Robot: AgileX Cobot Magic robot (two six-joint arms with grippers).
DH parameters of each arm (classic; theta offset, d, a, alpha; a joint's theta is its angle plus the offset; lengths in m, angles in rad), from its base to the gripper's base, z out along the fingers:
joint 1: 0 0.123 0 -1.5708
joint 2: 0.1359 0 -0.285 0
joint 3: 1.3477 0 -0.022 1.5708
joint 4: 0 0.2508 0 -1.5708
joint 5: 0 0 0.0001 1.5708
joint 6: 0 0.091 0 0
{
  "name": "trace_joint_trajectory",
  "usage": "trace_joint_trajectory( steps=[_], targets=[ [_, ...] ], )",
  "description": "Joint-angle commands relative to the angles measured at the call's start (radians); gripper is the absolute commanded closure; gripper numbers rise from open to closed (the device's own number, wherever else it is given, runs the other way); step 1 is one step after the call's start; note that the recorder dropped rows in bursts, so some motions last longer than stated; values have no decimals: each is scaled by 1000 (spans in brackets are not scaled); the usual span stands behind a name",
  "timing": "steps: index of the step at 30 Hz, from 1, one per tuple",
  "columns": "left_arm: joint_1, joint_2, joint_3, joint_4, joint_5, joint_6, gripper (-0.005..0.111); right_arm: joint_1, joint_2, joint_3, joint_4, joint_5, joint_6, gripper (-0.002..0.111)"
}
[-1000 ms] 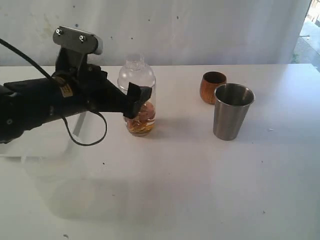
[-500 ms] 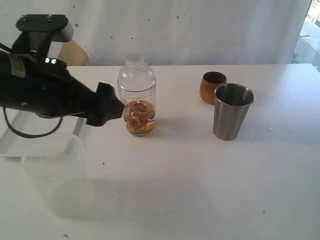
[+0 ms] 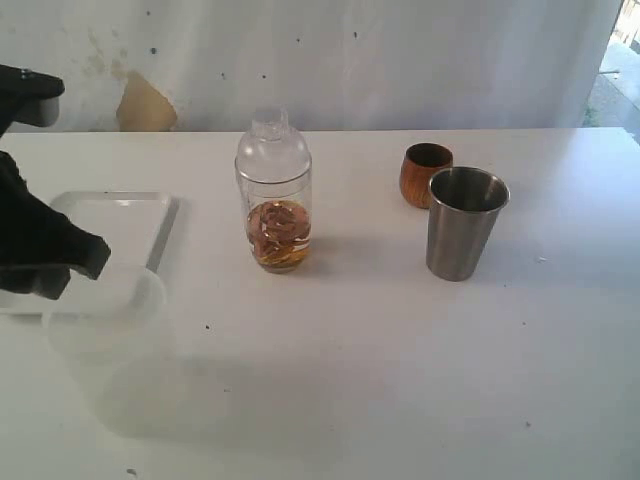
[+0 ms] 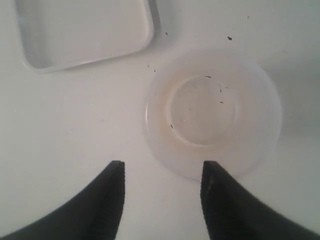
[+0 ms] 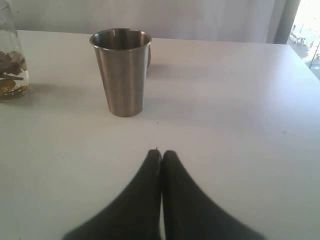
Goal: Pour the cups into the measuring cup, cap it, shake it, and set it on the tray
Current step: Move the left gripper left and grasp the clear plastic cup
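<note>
The measuring cup [image 3: 274,200] stands capped at the table's middle, with brown and golden pieces in its base; its edge also shows in the right wrist view [image 5: 10,55]. To its right are the brown wooden cup [image 3: 425,174] and the steel tumbler [image 3: 465,222] [image 5: 121,70], both upright. The white tray [image 3: 110,215] [image 4: 85,30] lies at the left. My left gripper [image 3: 80,265] [image 4: 163,167] hovers at the left edge, open, with nothing between its fingers. My right gripper [image 5: 161,152] is shut and empty, well above the table in front of the tumbler, and is out of the exterior view.
A wide frosted translucent container [image 3: 105,320] [image 4: 212,112] stands just in front of the tray, right below my left gripper. Bare white tabletop stretches across the front and the right. A white wall closes off the back.
My left gripper has pulled back from the measuring cup to the left, over the frosted container. The capped measuring cup stays where it stood. The right gripper has not moved.
</note>
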State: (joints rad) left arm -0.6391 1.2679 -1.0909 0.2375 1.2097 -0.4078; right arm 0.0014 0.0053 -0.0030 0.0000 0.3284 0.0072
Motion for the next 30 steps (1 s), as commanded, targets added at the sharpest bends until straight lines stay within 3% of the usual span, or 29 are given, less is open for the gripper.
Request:
trace_joint_trajectory(
  steps=[1,6,11,18,27,30],
  targets=[
    [1,21,31,-13,11,-7,59,-5,-5,3,0,-7,-7,108],
    [1,65,44,22,11,-11,44,-5,-5,3,0,-7,-7,108],
    [1,87,44,27,-64,-47,42,-5,-5,3,0,-7,-7,108],
    [1,161,44,55,-84,-129,47,-5,-5,3,0,-7,-7,108],
    [81,226,49,-19,-114,-115,47,-5,-5,3,0,-7,-7,108],
    [81,231,68,-115,-182,-35,63,-5,-5,3,0,-7,-7,108]
  ],
)
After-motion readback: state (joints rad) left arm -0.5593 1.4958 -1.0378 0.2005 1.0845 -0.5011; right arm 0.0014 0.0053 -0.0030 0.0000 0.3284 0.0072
